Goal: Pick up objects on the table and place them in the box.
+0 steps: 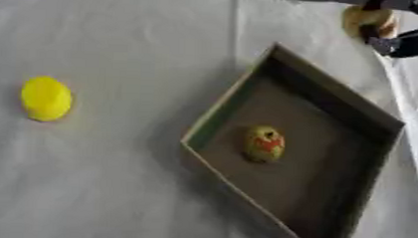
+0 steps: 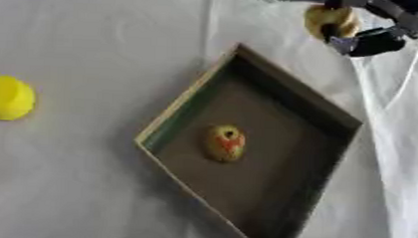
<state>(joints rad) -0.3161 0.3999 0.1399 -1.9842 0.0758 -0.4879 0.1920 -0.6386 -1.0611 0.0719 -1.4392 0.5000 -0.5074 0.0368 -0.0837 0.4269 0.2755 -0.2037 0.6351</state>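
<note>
An open dark box [image 1: 369,114] lies askew on the white cloth, right of centre. Inside it rests a yellow-green rounded object with a red mark [image 1: 265,143]. A yellow rounded object [image 1: 46,99] sits on the cloth at the far left, well away from the box. At the top right my right hand [image 2: 372,39] is curled round a tan rounded object [image 2: 327,19], held beyond the box's far corner. My left hand is out of sight.
The white cloth [image 1: 115,177] covers the whole table, with folds along the right side by the box.
</note>
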